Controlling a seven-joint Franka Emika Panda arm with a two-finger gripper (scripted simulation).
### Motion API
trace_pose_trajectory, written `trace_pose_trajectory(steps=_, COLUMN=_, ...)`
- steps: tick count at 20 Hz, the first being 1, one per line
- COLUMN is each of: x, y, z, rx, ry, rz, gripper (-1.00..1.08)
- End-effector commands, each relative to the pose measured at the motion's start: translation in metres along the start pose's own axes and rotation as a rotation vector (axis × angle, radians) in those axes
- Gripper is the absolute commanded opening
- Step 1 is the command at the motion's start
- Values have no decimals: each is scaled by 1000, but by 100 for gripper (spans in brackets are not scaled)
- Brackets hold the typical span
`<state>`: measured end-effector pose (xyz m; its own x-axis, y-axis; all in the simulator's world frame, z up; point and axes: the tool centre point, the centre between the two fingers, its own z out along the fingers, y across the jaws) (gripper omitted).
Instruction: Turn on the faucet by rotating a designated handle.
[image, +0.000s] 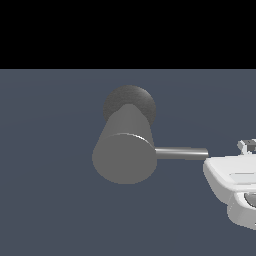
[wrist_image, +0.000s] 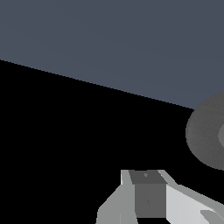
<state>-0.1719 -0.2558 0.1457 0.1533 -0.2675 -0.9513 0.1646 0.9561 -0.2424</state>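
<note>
Jaws: their gap could not be told; the exterior view cut the gripper (image: 235, 187) off at its right edge, and the wrist view showed only a grey and white block of it (wrist_image: 148, 199). Nothing appeared to be held.
Gripper place: low at the exterior view's right, its white body just beside the free tip of the handle (image: 181, 153) and slightly below it; whether they touched was unclear.
Handle: a thin shiny rod, lying level, running from the faucet (image: 125, 150) toward the exterior view's right.
Key relation: the handle lay toward the exterior view's left of the gripper, its long axis aimed almost straight at it, tip first.
Faucet: thick grey cylinder, flat end facing the camera, on a dark round base (image: 129, 100); in the wrist view only a dark disc (wrist_image: 208, 133) at the edge.
Judgement: approach stage; the rod seemed not yet pushed.
</note>
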Motion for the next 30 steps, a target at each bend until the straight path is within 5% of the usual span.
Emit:
trace_pose_trajectory(steps=1, x=10, y=8, z=-5, rx=-2, ry=29, rz=23, gripper=-100)
trace_pose_trajectory(steps=30, x=17, y=67, z=-1, rx=-57, ry=74, rz=145, gripper=-100)
